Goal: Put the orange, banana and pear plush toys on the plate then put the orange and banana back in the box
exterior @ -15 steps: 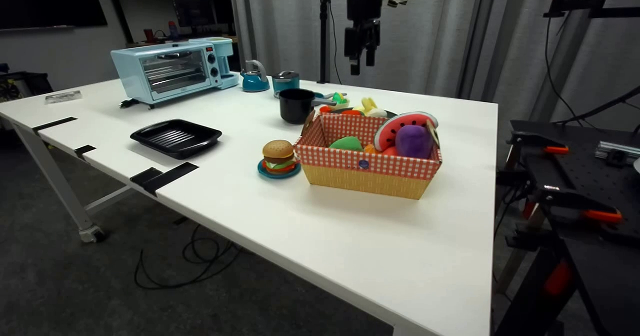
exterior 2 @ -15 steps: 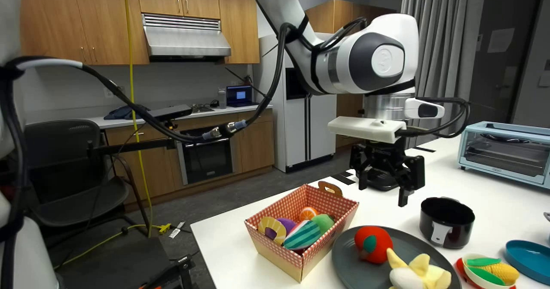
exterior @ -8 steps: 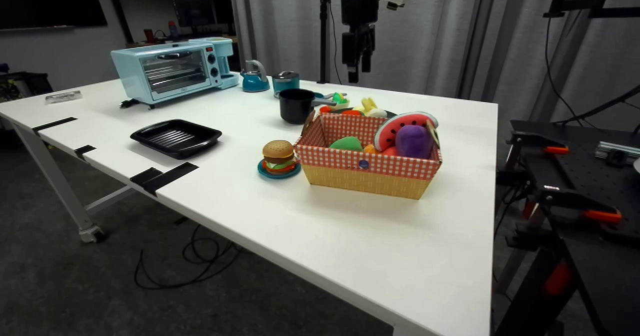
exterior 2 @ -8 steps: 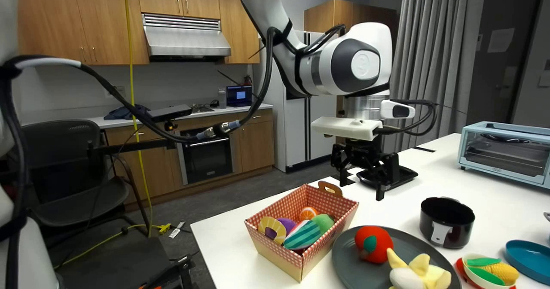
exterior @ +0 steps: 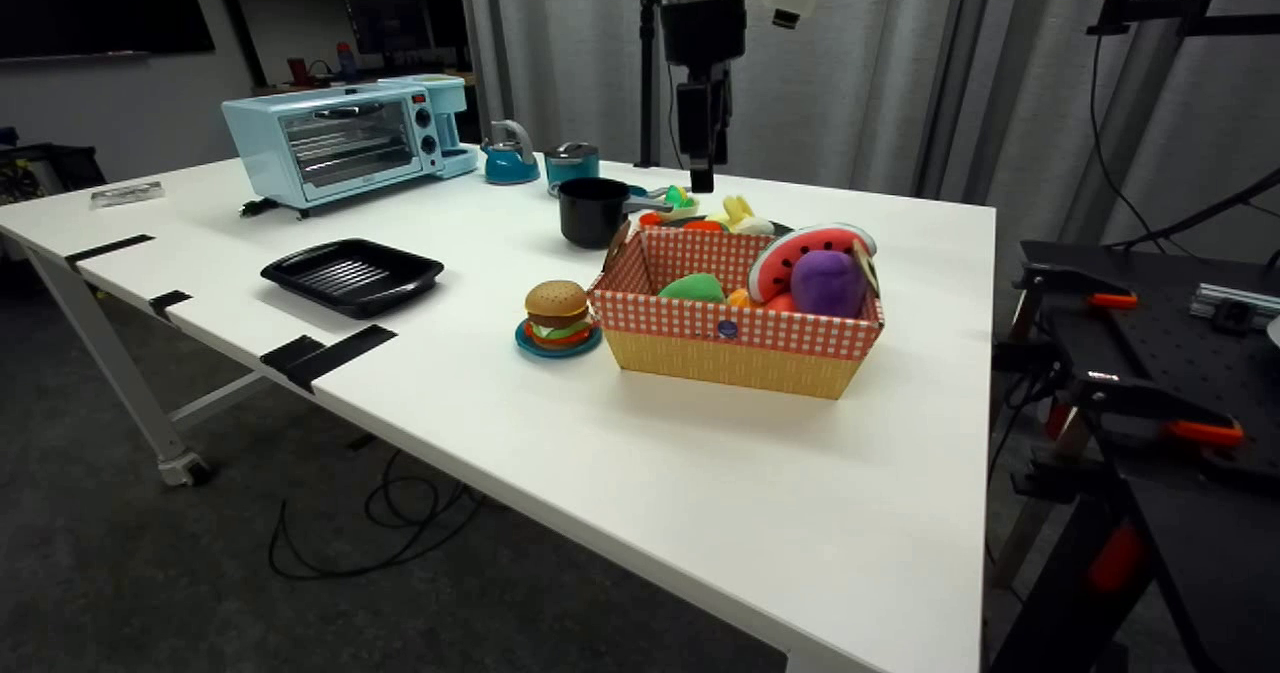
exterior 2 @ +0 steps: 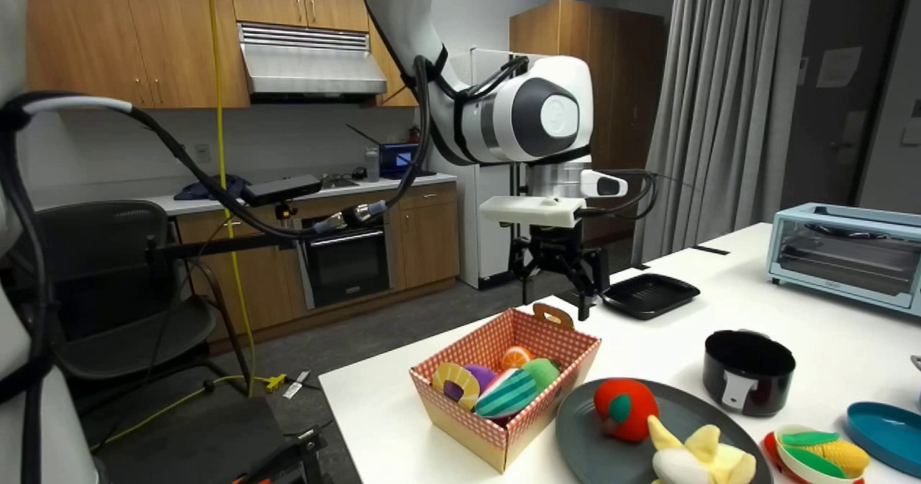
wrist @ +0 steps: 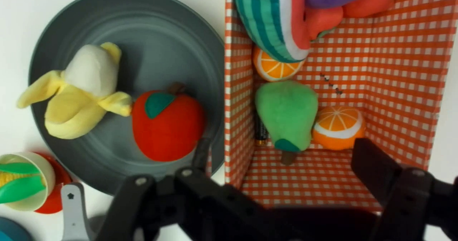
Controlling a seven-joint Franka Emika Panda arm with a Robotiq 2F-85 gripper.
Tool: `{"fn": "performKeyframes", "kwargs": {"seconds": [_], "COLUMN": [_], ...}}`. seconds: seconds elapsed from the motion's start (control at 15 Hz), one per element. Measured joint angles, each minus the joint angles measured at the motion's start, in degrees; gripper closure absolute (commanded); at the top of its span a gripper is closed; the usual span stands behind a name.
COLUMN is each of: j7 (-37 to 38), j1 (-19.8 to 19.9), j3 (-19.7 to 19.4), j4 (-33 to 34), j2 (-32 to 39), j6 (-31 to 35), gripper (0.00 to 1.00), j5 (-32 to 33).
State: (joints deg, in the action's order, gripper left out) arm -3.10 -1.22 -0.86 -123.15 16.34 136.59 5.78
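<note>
The orange (wrist: 338,130) lies in the box (wrist: 238,112) just beside the pear (wrist: 286,112), so the gripper (exterior 2: 554,309), jaws wide apart, could trap those 2 or clip the box's rim if lowered off-centre.
</note>
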Motion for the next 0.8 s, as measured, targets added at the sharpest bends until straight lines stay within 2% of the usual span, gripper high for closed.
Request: {"fn": "performKeyframes", "kwargs": {"seconds": [0.27,0.8], "j7": [-2.9,-19.9], "j1": [-0.2,1.1], "j3": [2.3,3.5], "j4": [-0.4,0.4], "j2": [0.3,3.3], "j6": [-0.3,-0.3], "gripper": [0.0,0.0], "j5": [-0.1,-0.9]}}
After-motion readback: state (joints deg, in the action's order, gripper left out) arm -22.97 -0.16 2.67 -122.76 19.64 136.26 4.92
